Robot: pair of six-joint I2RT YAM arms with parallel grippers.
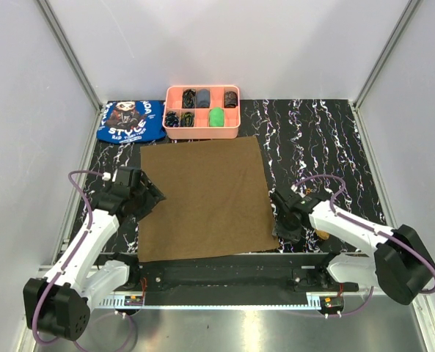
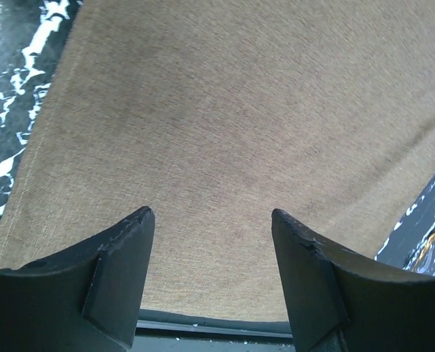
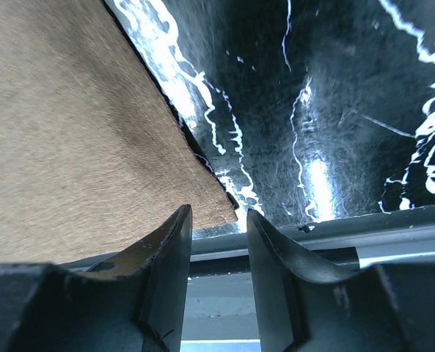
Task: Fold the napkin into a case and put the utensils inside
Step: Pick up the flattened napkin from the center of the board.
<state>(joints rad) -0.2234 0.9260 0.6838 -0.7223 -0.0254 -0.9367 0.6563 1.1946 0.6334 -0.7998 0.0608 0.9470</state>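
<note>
The olive-brown napkin [image 1: 202,198] lies flat and unfolded on the black marbled table [image 1: 312,139]. My left gripper [image 1: 152,196] hovers at the napkin's left edge. In the left wrist view the napkin [image 2: 224,125] fills the frame and the left gripper [image 2: 212,216] stands wide open above it. My right gripper [image 1: 283,229] is at the napkin's near right corner [image 3: 213,205]; the right gripper [image 3: 218,213] is open with a narrower gap, and the corner lies just past its tips. A small gold-brown bit of the utensils [image 1: 322,235] shows beside the right arm, mostly hidden.
A pink compartment tray [image 1: 202,133] with small dark and green items stands at the back. A blue printed cloth [image 1: 131,121] lies to its left. A black rail [image 1: 232,271] runs along the table's near edge. White walls close in both sides.
</note>
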